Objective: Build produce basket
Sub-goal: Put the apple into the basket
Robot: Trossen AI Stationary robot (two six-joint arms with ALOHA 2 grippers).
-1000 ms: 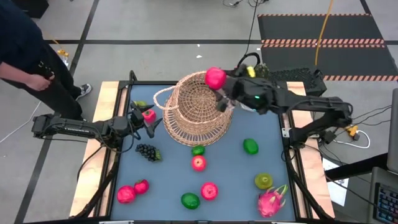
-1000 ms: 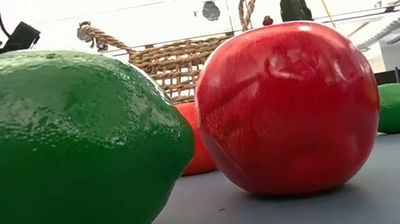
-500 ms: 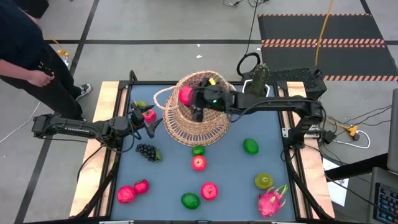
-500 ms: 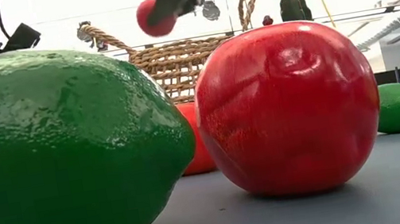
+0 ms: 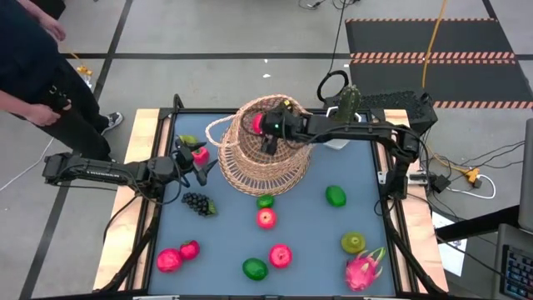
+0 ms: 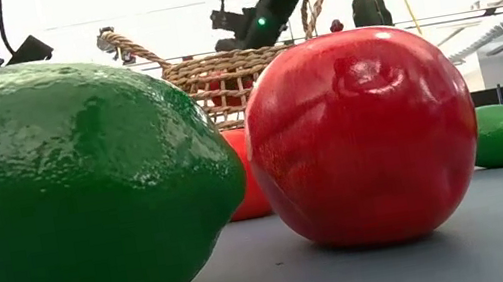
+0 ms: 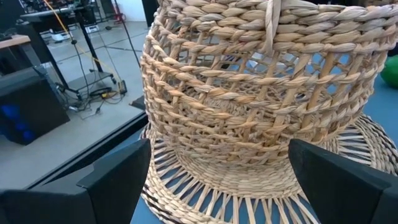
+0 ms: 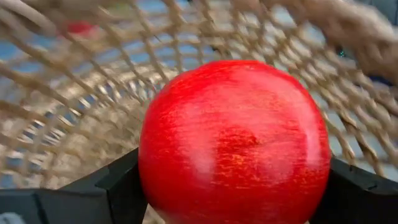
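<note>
While the right gripper [image 5: 260,125] reaches down into the mouth of the basket [image 5: 265,158], a red apple [image 8: 233,140] sits pinched between its two dark fingers [image 8: 93,190], filling the gap from one to the other. From above, the fruit shows as a red spot just inside the basket's rim on the side away from the right arm's base, with wicker all round it; whether it touches the weave beneath I cannot quite tell. The right arm stretches nearly flat across the far part of the table [image 5: 366,208], wrist tipped down over the basket, a green light glowing on it.

The basket stands at the far middle of the grey mat, its looped handle toward the left arm. The left gripper [image 5: 202,164] hangs just beside the basket's flared foot, fingers spread wide with nothing between them, a small red fruit [image 5: 199,154] close by it.

Nearer, the rest of the produce lies loose: dark grapes [image 5: 197,203], a lime [image 5: 255,268], a red apple [image 5: 280,255], a dragon fruit [image 5: 363,268]. A person [image 5: 37,75] stands off the table's left corner.
</note>
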